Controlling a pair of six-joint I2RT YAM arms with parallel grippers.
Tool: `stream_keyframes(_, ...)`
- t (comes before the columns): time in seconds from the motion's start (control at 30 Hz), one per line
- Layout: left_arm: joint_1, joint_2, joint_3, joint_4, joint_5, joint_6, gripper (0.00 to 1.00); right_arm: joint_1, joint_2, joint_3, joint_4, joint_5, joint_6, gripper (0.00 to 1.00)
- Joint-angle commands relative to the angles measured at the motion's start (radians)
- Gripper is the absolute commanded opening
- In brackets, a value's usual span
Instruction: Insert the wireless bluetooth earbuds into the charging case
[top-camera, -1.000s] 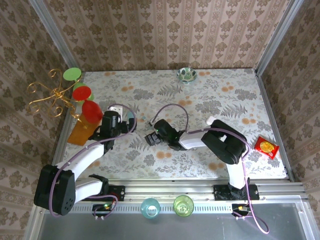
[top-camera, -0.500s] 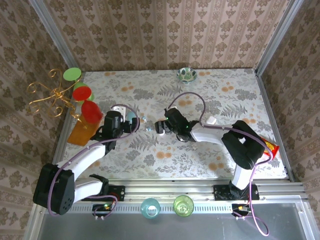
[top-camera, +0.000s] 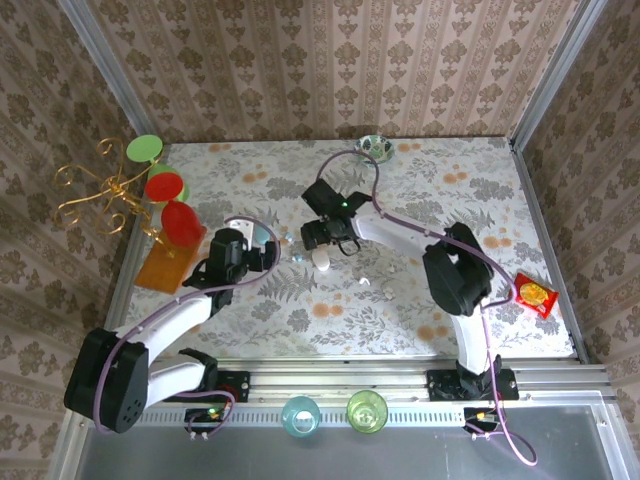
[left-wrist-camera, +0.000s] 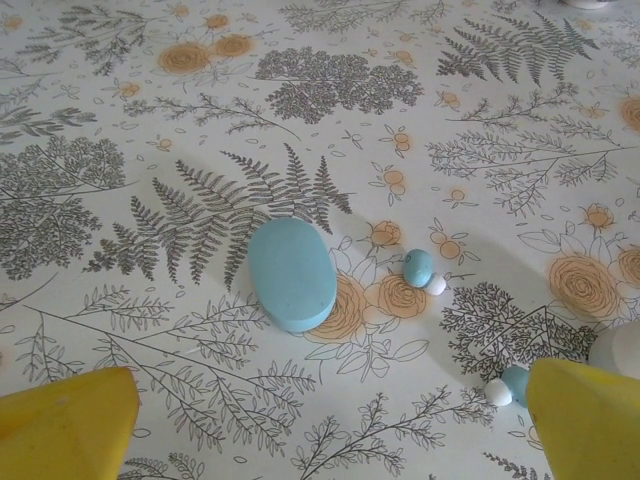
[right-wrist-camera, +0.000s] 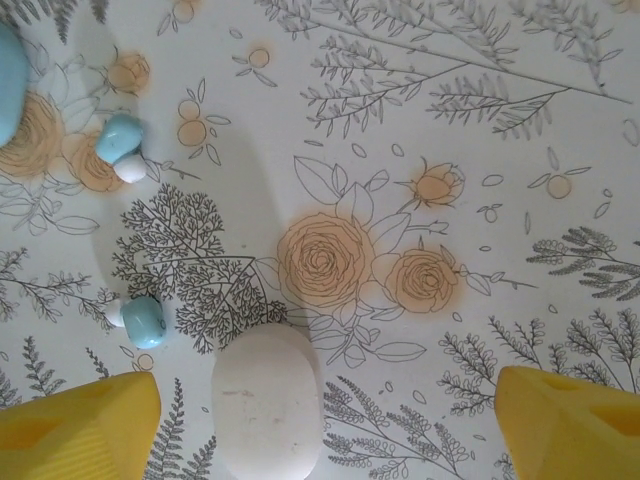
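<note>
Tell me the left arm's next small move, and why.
Probably ease the open left fingers forward and down to straddle the blue case. It lies shut on the table ahead of them, with two blue earbuds loose beside it, so it likely needs holding and opening first.

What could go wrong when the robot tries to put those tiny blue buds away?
The blue case looks shut, so nothing may go in until it is opened. The blue buds are tiny and rounded; one lies right beside a yellow finger of the left tool and might get knocked and roll. The white case lies near, so a bud could end up in the wrong case.
</note>
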Motion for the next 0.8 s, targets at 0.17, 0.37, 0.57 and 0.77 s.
stream_keyframes(0.17,-0.037,-0.025,-0.008,0.012,-0.031,0.044,1.0,0.04,0.256,0.401,-0.499,-0.022,-0.02,0.95)
stream_keyframes(0.37,-0.044,-0.025,-0.008,0.007,-0.035,0.049,1.0,0.038,0.308,0.437,-0.493,-0.078,-0.009,0.82)
stream_keyframes(0.57,-0.048,-0.026,-0.014,0.011,-0.037,0.054,1.0,0.035,0.366,0.481,-0.509,-0.088,-0.011,0.61)
stream_keyframes(0.77,-0.054,-0.025,-0.013,0.012,-0.04,0.06,1.0,0.028,0.406,0.54,-0.525,-0.082,-0.021,0.6)
